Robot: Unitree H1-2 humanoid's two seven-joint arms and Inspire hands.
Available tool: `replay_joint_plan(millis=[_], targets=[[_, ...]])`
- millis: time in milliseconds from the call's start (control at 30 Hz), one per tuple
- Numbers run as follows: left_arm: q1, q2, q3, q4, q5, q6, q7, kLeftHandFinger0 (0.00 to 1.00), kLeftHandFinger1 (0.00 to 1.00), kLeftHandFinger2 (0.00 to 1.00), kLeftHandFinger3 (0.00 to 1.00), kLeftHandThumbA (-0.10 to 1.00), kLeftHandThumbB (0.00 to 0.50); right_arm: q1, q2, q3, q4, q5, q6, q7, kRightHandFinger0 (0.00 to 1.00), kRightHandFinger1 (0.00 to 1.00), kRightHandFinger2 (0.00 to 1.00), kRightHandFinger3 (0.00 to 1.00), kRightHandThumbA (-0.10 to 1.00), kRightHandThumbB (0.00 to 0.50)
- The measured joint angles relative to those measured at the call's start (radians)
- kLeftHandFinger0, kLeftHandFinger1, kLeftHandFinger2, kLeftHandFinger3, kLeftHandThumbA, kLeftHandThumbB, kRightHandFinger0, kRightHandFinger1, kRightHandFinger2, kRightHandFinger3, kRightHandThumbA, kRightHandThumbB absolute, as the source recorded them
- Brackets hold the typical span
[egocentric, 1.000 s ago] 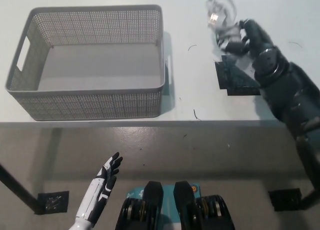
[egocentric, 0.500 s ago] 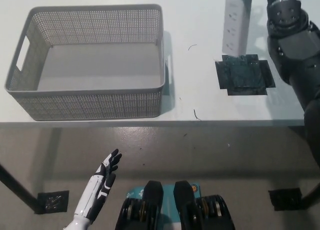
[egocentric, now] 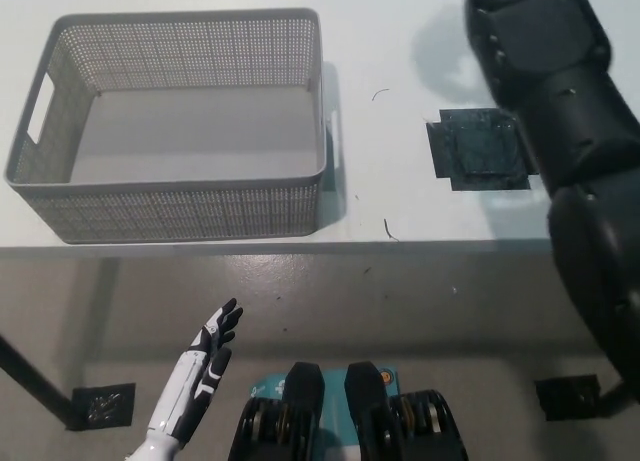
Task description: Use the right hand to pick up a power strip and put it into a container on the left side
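Observation:
No power strip shows in the head view. My black right arm [egocentric: 560, 111] rises large and close to the camera along the right side and leaves the picture at the top edge, so its hand is out of sight. The grey mesh container [egocentric: 175, 191] stands on the white table at the left, and nothing is inside it. My white left hand [egocentric: 212, 343] rests low at the lower left, below the table's front edge, with its fingers spread and holding nothing.
A dark square patch [egocentric: 482, 151] lies flat on the white table [egocentric: 400, 41], partly under my right arm. The table's front edge [egocentric: 300, 243] runs across the middle of the picture, with grey floor below it.
The right hand lifted the white power strip off the table; both have since gone up out of the top of the picture. The arm now looks larger. The left hand barely moved.

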Motion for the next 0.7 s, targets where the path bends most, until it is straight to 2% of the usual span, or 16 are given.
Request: replay_joint_plan(millis=[67,100,233,400,500,533,567,600,633,700], targets=[[0.0,0.0,0.0,0.0,0.0,0.0,0.0,1.0,1.0,1.0,1.0,1.0,0.129,-0.018,0.023,0.018,0.009,-0.004,0.0,-0.003,0.0,0.2,0.6,0.7,-0.1,0.175],[0.0,0.0,0.0,0.0,0.0,0.0,0.0,1.0,1.0,1.0,1.0,1.0,0.129,-0.026,0.041,0.028,0.014,-0.006,0.0,-0.005,0.0,0.19,0.59,0.7,-0.1,0.176],[0.0,0.0,-0.001,0.0,0.003,0.0,0.0,1.0,1.0,1.0,1.0,1.0,0.125,-0.063,0.109,0.041,0.064,-0.005,-0.001,-0.009,0.0,0.25,0.68,0.76,-0.1,0.172],[0.0,0.0,-0.001,-0.001,0.007,0.0,0.0,1.0,1.0,1.0,1.0,1.0,0.124,-0.107,0.19,0.048,0.142,-0.002,-0.002,-0.016,0.0,0.25,0.72,0.8,-0.1,0.16],[0.0,0.0,-0.001,-0.003,0.008,0.0,0.0,1.0,1.0,1.0,1.0,1.0,0.118,-0.13,0.231,0.057,0.176,-0.002,-0.002,-0.022,0.0,0.23,0.7,0.8,-0.1,0.149],[0.0,0.0,-0.001,-0.004,0.008,0.0,-0.001,1.0,1.0,1.0,1.0,1.0,0.113,-0.136,0.244,0.059,0.188,-0.002,-0.002,-0.026,0.07,0.4,0.86,0.84,-0.1,0.148],[0.0,0.0,-0.001,-0.005,0.008,0.0,-0.001,1.0,1.0,1.0,1.0,1.0,0.111,-0.137,0.252,0.06,0.194,-0.001,-0.002,-0.027,0.13,0.53,0.83,0.83,-0.1,0.169],[0.0,0.0,-0.001,-0.006,0.008,0.0,-0.001,1.0,1.0,1.0,1.0,1.0,0.111,-0.137,0.26,0.061,0.201,-0.001,-0.003,-0.028,0.15,0.52,0.7,0.79,-0.1,0.168],[0.0,0.0,-0.001,-0.007,0.009,0.0,-0.002,1.0,1.0,1.0,1.0,1.0,0.117,-0.137,0.268,0.064,0.21,-0.001,-0.004,-0.029,0.02,0.32,0.57,0.73,-0.1,0.195],[0.0,0.001,-0.002,-0.008,0.01,0.0,-0.002,1.0,1.0,1.0,1.0,1.0,0.123,-0.134,0.276,0.07,0.221,-0.002,-0.004,-0.032,0.0,0.19,0.59,0.69,-0.1,0.193]])
